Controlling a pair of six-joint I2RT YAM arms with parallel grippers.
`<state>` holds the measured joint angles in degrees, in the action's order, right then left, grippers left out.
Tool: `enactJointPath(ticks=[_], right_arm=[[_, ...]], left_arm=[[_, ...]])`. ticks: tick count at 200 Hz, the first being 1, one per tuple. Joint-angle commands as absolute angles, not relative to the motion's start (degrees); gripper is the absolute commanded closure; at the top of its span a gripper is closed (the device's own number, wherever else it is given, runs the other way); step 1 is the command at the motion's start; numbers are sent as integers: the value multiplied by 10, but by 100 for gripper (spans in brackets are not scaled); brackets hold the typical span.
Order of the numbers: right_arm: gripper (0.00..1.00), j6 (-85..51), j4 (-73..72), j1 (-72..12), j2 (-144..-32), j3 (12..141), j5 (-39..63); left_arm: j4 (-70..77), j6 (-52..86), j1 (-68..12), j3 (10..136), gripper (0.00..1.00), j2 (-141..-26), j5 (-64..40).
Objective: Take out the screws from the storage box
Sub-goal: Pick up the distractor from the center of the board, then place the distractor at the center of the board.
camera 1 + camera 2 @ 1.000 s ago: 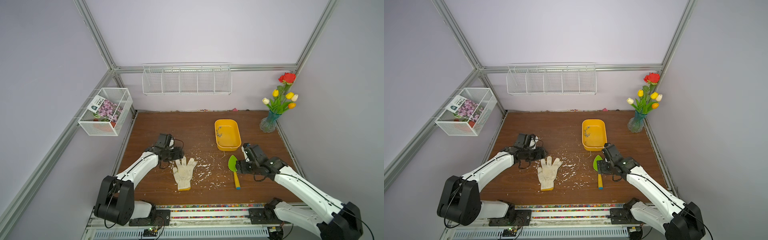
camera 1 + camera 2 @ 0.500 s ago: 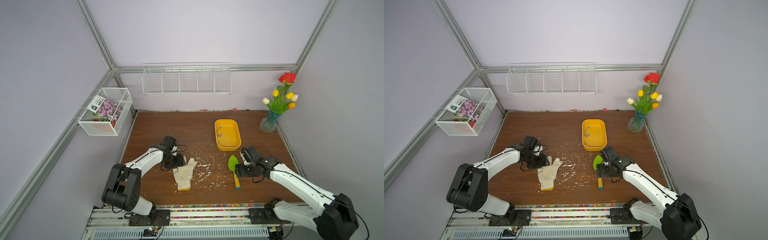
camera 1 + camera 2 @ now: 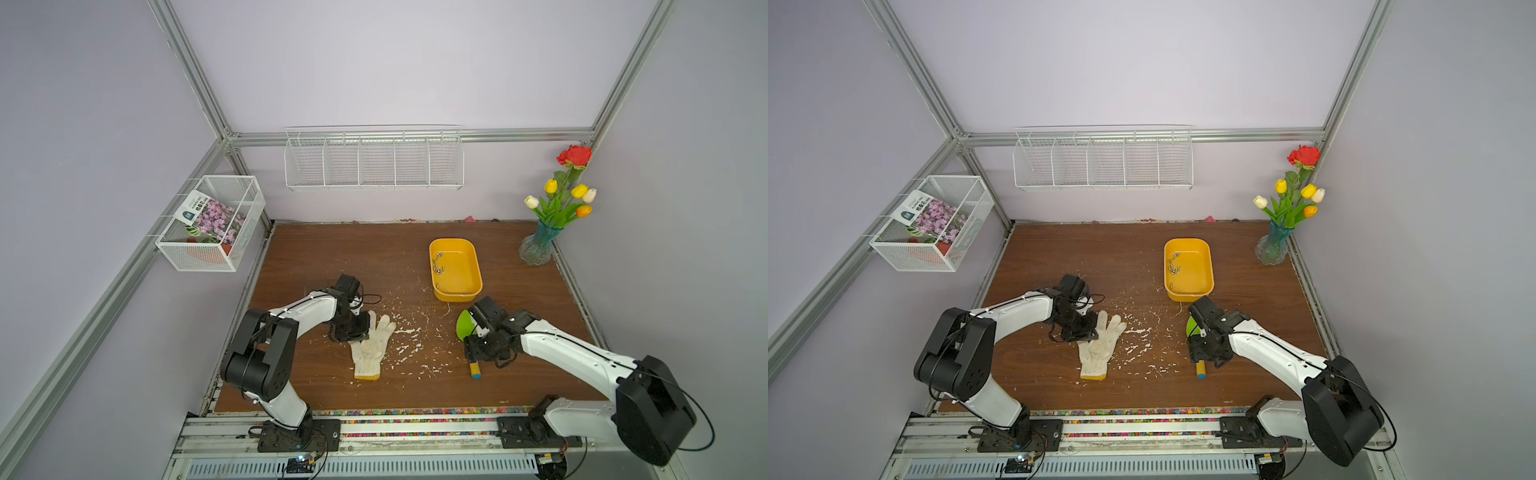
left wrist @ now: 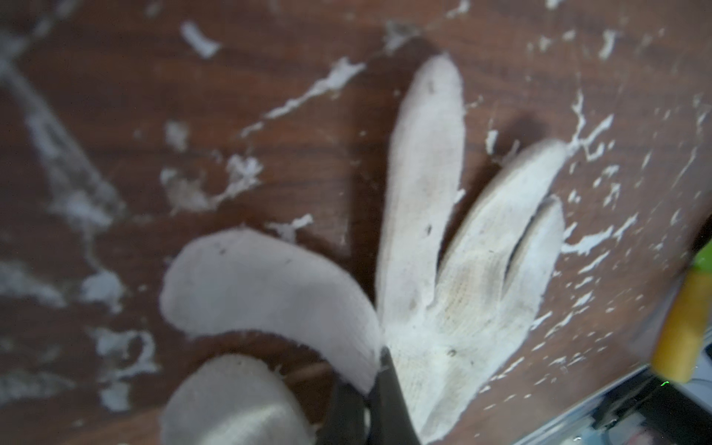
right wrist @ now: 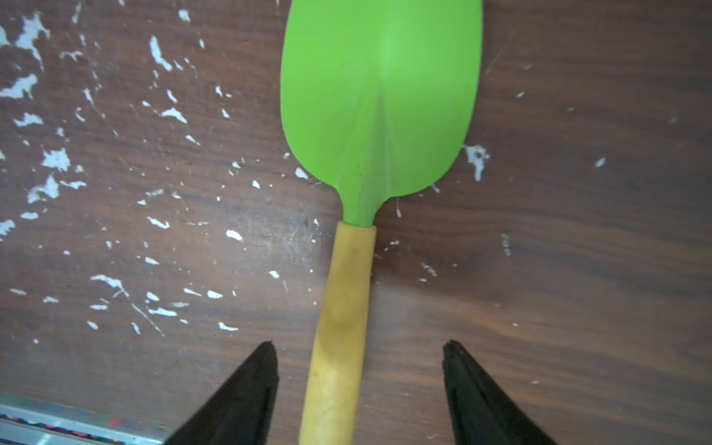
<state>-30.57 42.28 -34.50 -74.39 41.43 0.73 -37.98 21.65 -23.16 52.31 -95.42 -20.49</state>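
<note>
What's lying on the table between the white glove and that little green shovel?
Only scattered white flecks on the brown table. Nothing else lies between the glove and the shovel. Both top views show this.

Lab cell: aluminium frame

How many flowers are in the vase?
6, all in the vase: red rose on top, two yellow tulips below it, two white tulips at the outer sides, orange tulip lowest. Leaves may hide more.
</note>
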Motion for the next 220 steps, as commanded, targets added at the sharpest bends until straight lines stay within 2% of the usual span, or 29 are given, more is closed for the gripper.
enactJointPath(ticks=[1,47,67,82,106,140,164,220], right_arm=[[37,-320,405,-349,-762,402,18],[73,-317,392,-350,-829,409,13],[81,-325,399,-348,-833,418,-20],[82,-322,400,-327,-833,425,-34],[86,-309,396,-244,-821,433,2],[89,-274,410,-142,-800,454,-14],[89,-250,404,-78,-855,487,-12],[88,-175,441,-18,-980,617,-60]], left_arm=[[-385,204,-227,572,100,-970,-178],[-394,169,-142,724,100,-1040,-144],[-391,161,-104,782,100,-1077,-126],[-388,154,-81,819,100,-1110,-115],[-400,138,-55,867,100,-1162,-106],[-404,135,-41,911,100,-1194,-97],[-384,148,-30,913,100,-1198,-111],[-397,151,-25,987,100,-1242,-101]])
